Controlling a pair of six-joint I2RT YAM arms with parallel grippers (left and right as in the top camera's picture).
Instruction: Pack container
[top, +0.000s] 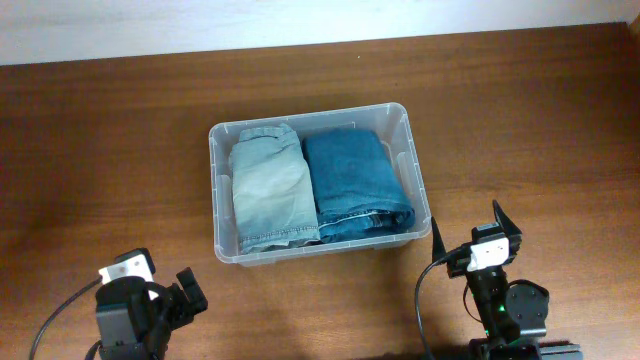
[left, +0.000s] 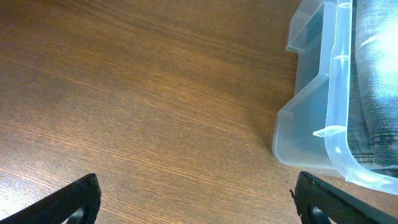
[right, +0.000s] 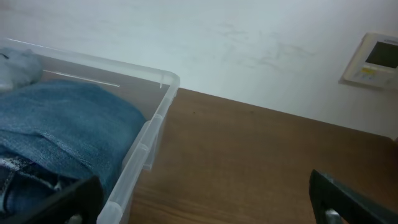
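Container (top: 310, 116): clear plastic bin, positioned at the centre of the wooden table (top: 120, 150), long axis running left to right in the overhead view. It holds two folded denim garments laid side by side. The light grey-green jeans (top: 270, 190) occupy the left half; the dark blue jeans (top: 355, 185) occupy the right half. The two touch along the middle and fill the bin floor.

Left gripper (left: 199, 202): located near the table's front edge, a short way from the container's front left corner. Jaws are spread wide with nothing between them; the left wrist view shows only bare tabletop in the gap.

Right gripper (top: 466, 222): located just beside the container's front right corner, not touching it. Jaws are spread wide and hold nothing. The right wrist view shows the container's end wall, the dark jeans and a white wall panel (right: 376, 59) behind the table.
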